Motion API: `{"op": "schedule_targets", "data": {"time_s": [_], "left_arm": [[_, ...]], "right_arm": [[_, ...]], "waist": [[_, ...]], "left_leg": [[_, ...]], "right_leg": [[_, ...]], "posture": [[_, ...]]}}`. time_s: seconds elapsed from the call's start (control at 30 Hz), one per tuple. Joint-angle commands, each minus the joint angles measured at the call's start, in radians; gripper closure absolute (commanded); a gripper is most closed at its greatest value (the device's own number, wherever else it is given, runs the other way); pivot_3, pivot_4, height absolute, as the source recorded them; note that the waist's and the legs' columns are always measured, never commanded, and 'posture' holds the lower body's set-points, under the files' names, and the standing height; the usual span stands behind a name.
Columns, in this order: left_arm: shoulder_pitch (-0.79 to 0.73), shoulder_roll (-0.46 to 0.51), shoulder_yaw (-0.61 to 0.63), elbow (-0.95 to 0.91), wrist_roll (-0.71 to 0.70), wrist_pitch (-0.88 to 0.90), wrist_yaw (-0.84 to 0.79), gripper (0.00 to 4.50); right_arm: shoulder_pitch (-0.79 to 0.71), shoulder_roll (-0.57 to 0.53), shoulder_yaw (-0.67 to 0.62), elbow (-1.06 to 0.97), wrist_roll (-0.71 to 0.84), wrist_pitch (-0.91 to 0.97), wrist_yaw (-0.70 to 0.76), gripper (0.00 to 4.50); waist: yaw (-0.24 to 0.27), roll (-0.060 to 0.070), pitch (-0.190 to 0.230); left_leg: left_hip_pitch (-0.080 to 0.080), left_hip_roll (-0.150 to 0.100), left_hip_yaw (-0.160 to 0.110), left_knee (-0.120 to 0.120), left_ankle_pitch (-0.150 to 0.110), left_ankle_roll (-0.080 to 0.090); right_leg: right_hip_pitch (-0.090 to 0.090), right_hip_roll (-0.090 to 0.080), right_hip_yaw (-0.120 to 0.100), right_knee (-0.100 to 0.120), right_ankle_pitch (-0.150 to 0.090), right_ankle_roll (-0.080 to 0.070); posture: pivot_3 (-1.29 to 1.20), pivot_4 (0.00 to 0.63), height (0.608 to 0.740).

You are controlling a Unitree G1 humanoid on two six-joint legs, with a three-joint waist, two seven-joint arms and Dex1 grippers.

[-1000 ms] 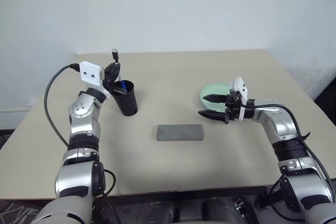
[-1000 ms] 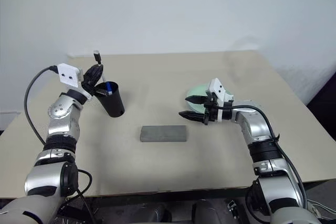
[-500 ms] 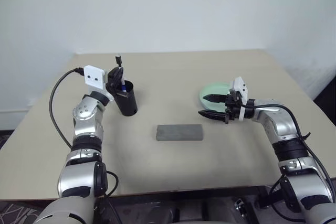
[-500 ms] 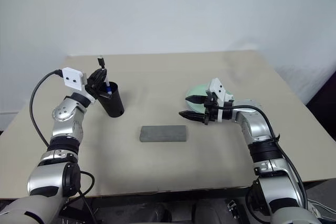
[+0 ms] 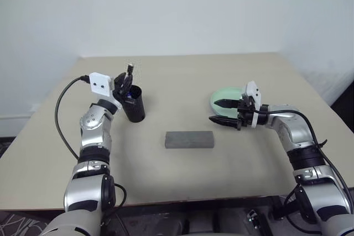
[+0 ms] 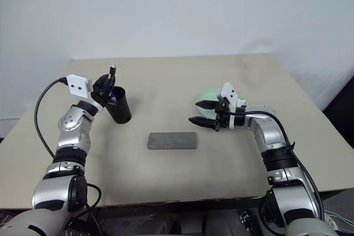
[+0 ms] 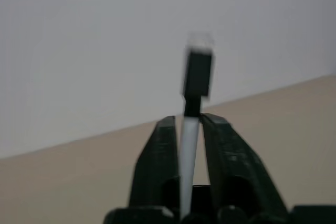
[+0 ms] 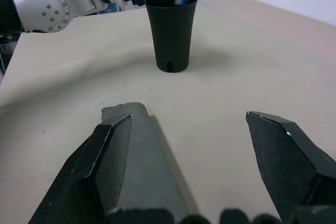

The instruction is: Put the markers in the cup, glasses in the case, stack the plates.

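The left gripper (image 5: pixel 125 81) is hanging over the black cup (image 5: pixel 134 105), near the table's (image 5: pixel 182 192) far left corner; the black-capped marker (image 7: pixel 193 109) is standing upright between its slightly parted fingers, a blue-capped marker (image 5: pixel 130 96) sitting inside the cup. The right gripper (image 5: pixel 224 111) is hovering wide open, holding nothing, beside the mint plate (image 5: pixel 221 96) near the right edge. The closed grey case (image 5: pixel 189 140) is lying mid-table.
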Motion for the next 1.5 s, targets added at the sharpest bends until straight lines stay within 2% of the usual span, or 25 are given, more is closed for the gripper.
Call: {"op": "schedule_targets", "data": {"time_s": [0.03,0.17,0.5,0.7,0.9,1.1,1.3,1.5], "left_arm": [[0.005,-0.003,0.002,-0.031,-0.012,0.008,0.006,2.45],[0.006,-0.001,-0.002,-0.047,-0.008,0.005,0.005,1.13],[-0.011,0.016,0.007,-0.085,-0.022,0.016,-0.006,1.13],[0.023,0.046,-0.003,-0.263,-0.099,0.14,-0.129,1.13],[0.206,0.124,-0.055,-0.6,-0.184,0.368,-0.276,1.13],[0.415,0.155,-0.086,-0.81,-0.199,0.495,-0.301,1.13],[0.493,0.11,-0.095,-0.789,-0.158,0.465,-0.251,1.13],[0.479,0.053,-0.097,-0.688,-0.109,0.385,-0.198,1.13]], "right_arm": [[-0.017,0.0,-0.022,-0.037,0.019,-0.011,-0.002,0.74],[-0.018,0.001,-0.022,-0.034,0.019,-0.012,-0.002,0.74],[-0.017,0.005,-0.022,-0.034,0.019,-0.013,-0.006,0.74],[-0.014,0.009,-0.022,-0.026,0.018,-0.019,-0.006,0.74],[0.002,0.031,-0.034,0.007,0.009,-0.041,-0.046,0.74],[0.07,0.012,-0.063,0.002,0.014,-0.054,-0.074,0.74],[0.13,-0.015,-0.097,0.029,0.018,-0.057,-0.081,0.74],[0.126,-0.048,-0.126,0.141,-0.005,-0.103,-0.084,0.74]], "waist": [[0.0,0.0,0.0],[0.0,0.0,0.0],[0.0,0.0,0.0],[-0.001,0.0,0.0],[-0.007,0.0,0.0],[-0.004,0.001,0.001],[0.0,0.002,0.001],[0.0,0.002,0.001]], "left_leg": [[0.0,0.0,0.0,0.0,0.0,0.0],[0.001,0.0,0.0,0.0,0.0,0.0],[0.001,0.0,0.0,0.0,0.0,0.0],[-0.001,0.0,0.0,0.0,0.0,0.0],[0.0,0.001,0.0,-0.003,0.0,0.0],[0.001,0.001,0.0,-0.003,0.0,0.0],[0.003,0.001,0.0,-0.003,0.0,0.0],[0.005,0.003,0.001,-0.003,0.0,0.0]], "right_leg": [[0.0,0.0,0.0,0.0,0.0,0.0],[0.002,0.0,0.0,0.0,0.0,0.0],[0.001,0.0,0.0,-0.001,0.0,0.0],[0.0,0.0,0.0,-0.001,0.0,0.0],[-0.001,0.0,0.0,-0.001,0.0,0.0],[0.0,0.001,0.001,-0.001,0.0,0.0],[0.002,0.001,0.001,-0.001,-0.001,0.0],[0.004,0.001,0.0,-0.001,-0.001,0.0]], "posture": [[0.0,0.0,0.74],[0.0,0.0,0.74],[0.0,0.0,0.74],[0.0,0.0,0.74],[0.0,0.0,0.74],[0.0,0.0,0.74],[0.0,0.0,0.74],[0.0,0.0,0.74]]}}
